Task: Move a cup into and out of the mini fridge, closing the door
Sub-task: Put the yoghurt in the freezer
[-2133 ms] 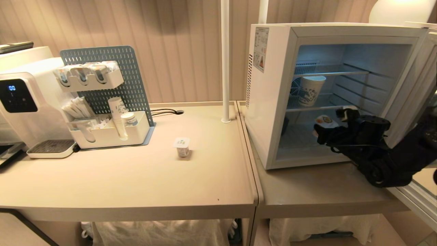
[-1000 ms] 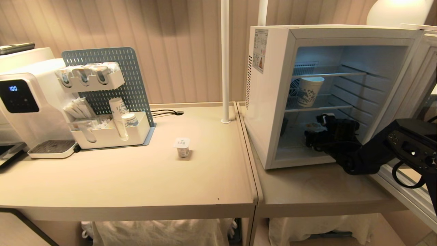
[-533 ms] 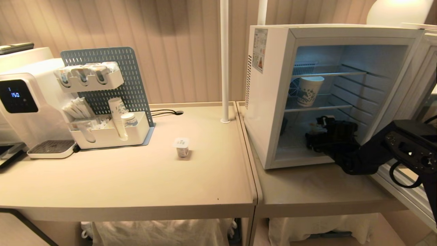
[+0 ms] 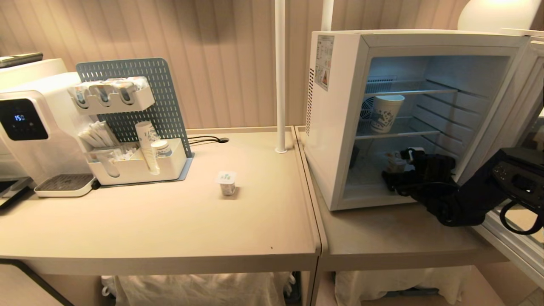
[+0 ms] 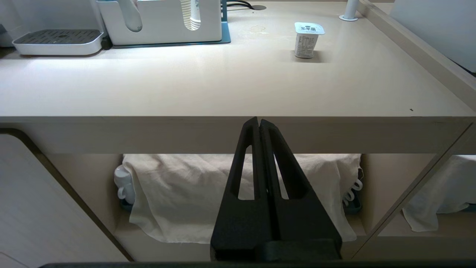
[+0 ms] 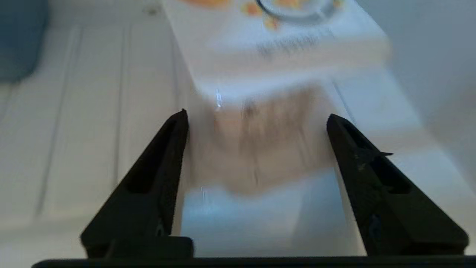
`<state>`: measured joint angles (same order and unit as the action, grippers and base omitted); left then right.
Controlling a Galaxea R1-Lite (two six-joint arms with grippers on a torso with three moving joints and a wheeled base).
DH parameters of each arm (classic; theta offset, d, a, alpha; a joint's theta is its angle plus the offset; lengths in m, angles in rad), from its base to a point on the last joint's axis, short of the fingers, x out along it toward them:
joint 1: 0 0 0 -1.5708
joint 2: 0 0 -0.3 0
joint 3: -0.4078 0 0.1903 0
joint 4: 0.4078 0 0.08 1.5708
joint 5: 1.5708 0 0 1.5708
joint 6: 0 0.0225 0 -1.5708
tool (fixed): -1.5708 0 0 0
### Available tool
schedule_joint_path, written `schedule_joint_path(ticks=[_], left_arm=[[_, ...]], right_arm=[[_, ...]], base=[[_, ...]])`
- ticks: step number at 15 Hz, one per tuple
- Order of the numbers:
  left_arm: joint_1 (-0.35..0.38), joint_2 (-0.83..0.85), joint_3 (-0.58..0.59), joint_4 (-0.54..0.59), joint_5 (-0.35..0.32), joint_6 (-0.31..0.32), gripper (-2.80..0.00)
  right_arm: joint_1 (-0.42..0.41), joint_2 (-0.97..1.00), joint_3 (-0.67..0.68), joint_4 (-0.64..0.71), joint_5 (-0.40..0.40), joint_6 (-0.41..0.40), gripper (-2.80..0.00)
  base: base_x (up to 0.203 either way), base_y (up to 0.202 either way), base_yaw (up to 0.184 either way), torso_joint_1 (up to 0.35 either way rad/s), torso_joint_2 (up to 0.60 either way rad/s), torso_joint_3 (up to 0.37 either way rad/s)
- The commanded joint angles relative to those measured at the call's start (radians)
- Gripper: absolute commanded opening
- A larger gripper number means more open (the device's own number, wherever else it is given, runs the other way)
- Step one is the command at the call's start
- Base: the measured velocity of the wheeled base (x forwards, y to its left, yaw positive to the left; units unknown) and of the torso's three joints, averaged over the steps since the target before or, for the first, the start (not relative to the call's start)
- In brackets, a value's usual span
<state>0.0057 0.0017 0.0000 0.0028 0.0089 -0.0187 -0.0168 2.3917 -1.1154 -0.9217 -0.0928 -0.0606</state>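
Inside the mini fridge (image 4: 335,127), the right end effector (image 4: 393,172) was at the bottom compartment, low above the fridge floor, with its two fingers (image 6: 156,175) spread apart. Between them stood a small cup (image 6: 260,123) with a printed foil lid. In the right wrist view the picture was blurred, so I cannot tell if the fingers were touching the sides of the cup or only standing just beside them. The black right arm came in from the right side, over the front edge of the tabletop (image 4: 395,238).

Above this, on the middle wire shelf (image 4: 408,134), a taller paper cup (image 4: 384,112) with a dark pattern stood upright near the front edge. The door (image 4: 525,93) was open and swung out to the right.

On the neighbouring tabletop, well apart from the fridge, a second small sealed cup (image 4: 226,182) stood alone. Behind it were a white organiser (image 4: 140,165) with a blue pegboard and, at the far left, a white water dispenser (image 4: 29,127).

The left end effector (image 5: 259,124) hung below the front edge of that tabletop, with its fingers pressed together and holding nothing
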Motion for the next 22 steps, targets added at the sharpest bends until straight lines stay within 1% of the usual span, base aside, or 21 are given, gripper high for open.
schedule_joint_path(ticks=[1,6,10,11,15,17,18,20,22], left_arm=[[0.0,0.0,0.002,0.0,0.0,0.0,-2.8],[0.0,0.0,0.002,0.0,0.0,0.0,-2.8],[0.0,0.0,0.002,0.0,0.0,0.0,-2.8],[0.0,0.0,0.002,0.0,0.0,0.0,-2.8],[0.0,0.0,0.002,0.0,0.0,0.0,-2.8],[0.0,0.0,0.002,0.0,0.0,0.0,-2.8],[0.0,0.0,0.002,0.0,0.0,0.0,-2.8],[0.0,0.0,0.002,0.0,0.0,0.0,-2.8],[0.0,0.0,0.002,0.0,0.0,0.0,-2.8]], right_arm=[[0.0,-0.09,0.068,-0.019,0.008,0.0,0.0],[0.0,-0.301,0.285,-0.032,0.045,0.003,0.0],[0.0,-0.506,0.462,-0.036,0.066,0.008,0.0],[0.0,-0.574,0.517,-0.036,0.071,0.009,-2.8],[0.005,-0.919,0.727,-0.016,0.105,0.011,-2.8],[0.01,-1.127,0.798,0.048,0.109,0.012,-2.8],[0.011,-1.243,0.815,0.12,0.106,0.012,-2.8],[0.012,-1.487,0.822,0.331,0.099,0.014,-2.8],[0.012,-1.735,0.788,0.624,0.084,0.031,-2.8]], base=[[0.0,0.0,0.0,0.0,0.0,0.0],[0.0,0.0,0.0,0.0,0.0,0.0],[0.0,0.0,0.0,0.0,0.0,0.0],[0.0,0.0,0.0,0.0,0.0,0.0],[0.0,0.0,0.0,0.0,0.0,0.0],[0.0,0.0,0.0,0.0,0.0,0.0],[0.0,0.0,0.0,0.0,0.0,0.0],[0.0,0.0,0.0,0.0,0.0,0.0],[0.0,0.0,0.0,0.0,0.0,0.0]])
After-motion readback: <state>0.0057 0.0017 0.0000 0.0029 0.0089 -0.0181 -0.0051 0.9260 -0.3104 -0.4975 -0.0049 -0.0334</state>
